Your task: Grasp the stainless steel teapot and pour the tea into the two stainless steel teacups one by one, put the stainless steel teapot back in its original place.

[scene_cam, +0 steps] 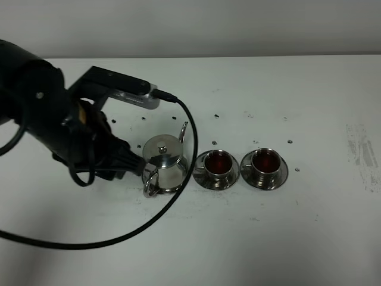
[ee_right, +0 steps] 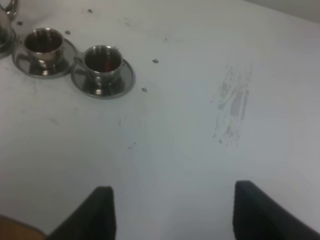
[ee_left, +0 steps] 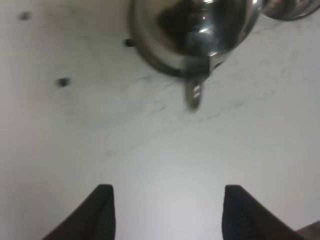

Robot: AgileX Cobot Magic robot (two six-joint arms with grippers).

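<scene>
With both small shiny steel teacups (scene_cam: 218, 164) (scene_cam: 265, 162) holding reddish-brown tea (scene_cam: 219, 159), squat steel teapot (scene_cam: 163, 158) stands left of them on its dish, pouring judged complete; left gripper (ee_left: 167, 212) open, empty, well clear of its handle.

upright steel teapot (scene_cam: 164, 159) beside two tea-filled teacups (scene_cam: 218, 167).
</scene>
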